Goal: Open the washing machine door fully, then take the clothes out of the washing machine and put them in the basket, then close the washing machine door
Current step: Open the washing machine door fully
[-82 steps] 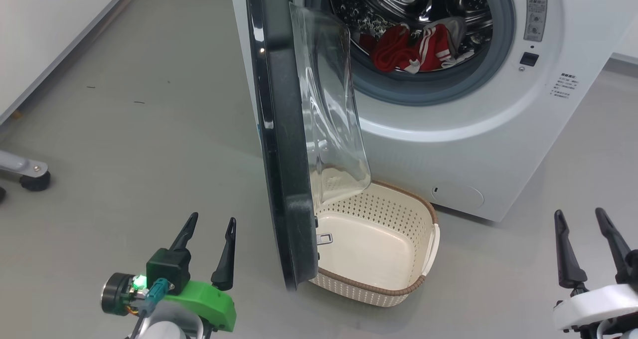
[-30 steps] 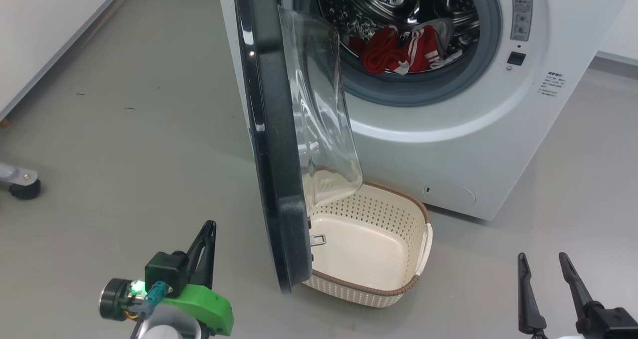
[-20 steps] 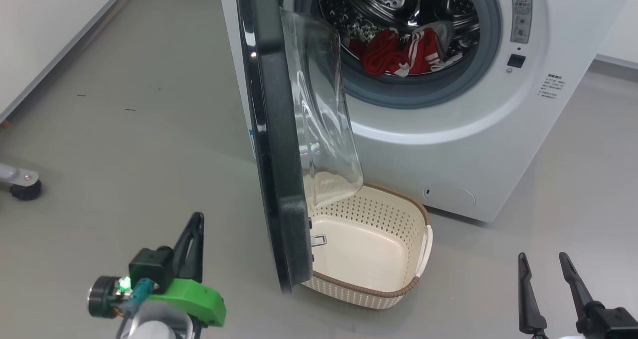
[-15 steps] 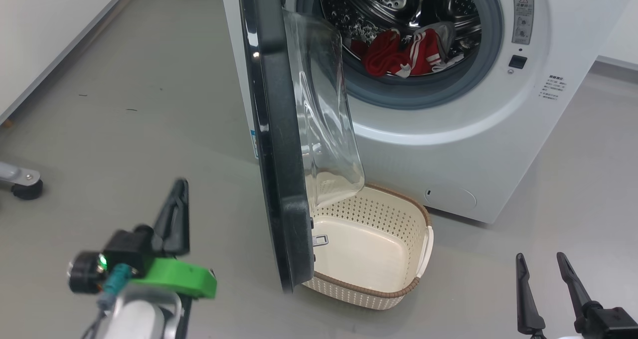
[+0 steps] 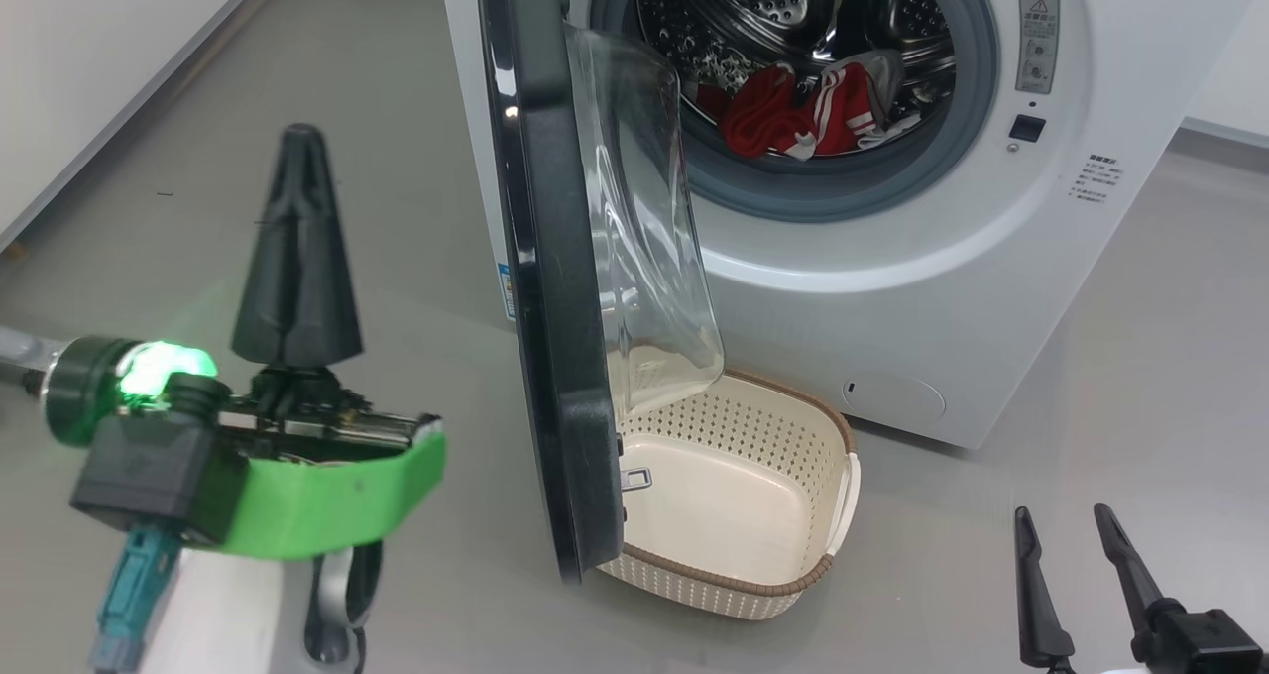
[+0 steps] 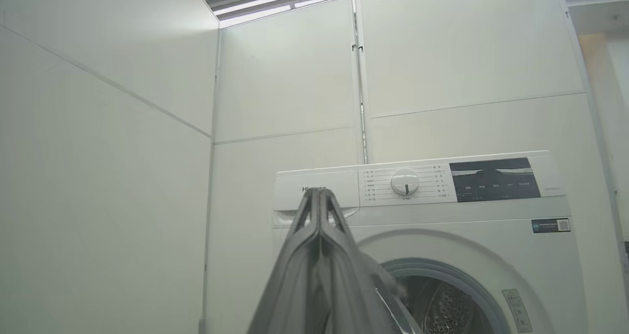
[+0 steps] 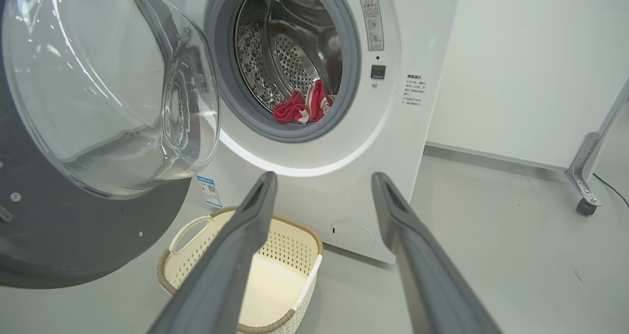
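the washing machine door (image 5: 545,307) stands swung out from the washing machine (image 5: 892,287), edge-on to the head view, with its black rim facing left and its clear glass bowl (image 5: 644,238) bulging toward the drum opening. the clothes (image 5: 793,119) lie in a red, white-striped heap at the bottom of the steel drum (image 5: 783,0), behind the grey seal (image 5: 823,193). the basket (image 5: 763,416) sits on the floor (image 5: 377,159) just in front of the machine's foot, below the door's lower edge, which hides its left side in the head view. the left claw (image 5: 301,144) is raised to the left of the door, apart from it, its two dark fingers pressed together into one point and holding nothing; in its wrist view the tips overlap the machine's top panel, left of the control dial (image 6: 404,181). the right claw (image 5: 1063,520) sits low at the lower right, well apart from the machine, with fingers spread and nothing between them.
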You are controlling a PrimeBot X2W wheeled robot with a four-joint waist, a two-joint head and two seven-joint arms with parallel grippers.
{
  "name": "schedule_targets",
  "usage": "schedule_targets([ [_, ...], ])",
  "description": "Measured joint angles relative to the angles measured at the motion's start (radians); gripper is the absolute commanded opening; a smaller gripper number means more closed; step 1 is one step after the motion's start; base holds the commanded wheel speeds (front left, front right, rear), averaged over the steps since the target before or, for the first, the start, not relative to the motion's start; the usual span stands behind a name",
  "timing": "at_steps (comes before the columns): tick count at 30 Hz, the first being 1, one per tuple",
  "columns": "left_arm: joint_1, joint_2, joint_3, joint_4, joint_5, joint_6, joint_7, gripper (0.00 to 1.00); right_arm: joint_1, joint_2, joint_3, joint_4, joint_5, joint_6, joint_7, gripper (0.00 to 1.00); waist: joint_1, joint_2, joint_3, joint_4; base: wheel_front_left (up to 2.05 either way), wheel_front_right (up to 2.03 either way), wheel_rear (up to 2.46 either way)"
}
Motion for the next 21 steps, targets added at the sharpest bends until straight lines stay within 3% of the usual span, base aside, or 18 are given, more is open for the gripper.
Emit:
schedule_targets([
  [10, 0.054, -0.006, -0.231, -0.062, -0.067, -0.093, 0.006, 0.00, -0.002, 0.009, 0.006, 0.020, -0.008, 0.022, 0.000, 1.00, 0.0000, 0.0000, -0.011, -0.027, 0.00, 0.00, 0.00],
  [15, 0.102, -0.005, -0.340, -0.035, -0.097, -0.134, 0.082, 0.00, -0.002, 0.016, 0.003, 0.021, -0.008, 0.025, 0.000, 1.00, 0.0000, 0.0000, -0.011, -0.035, 0.00, 0.00, 0.00],
  [21, 0.159, -0.003, -0.417, 0.031, -0.139, -0.141, 0.195, 0.00, -0.003, 0.019, -0.002, 0.024, -0.011, 0.029, 0.000, 1.00, 0.0000, 0.0000, -0.003, -0.044, 0.00, 0.00, 0.00],
])
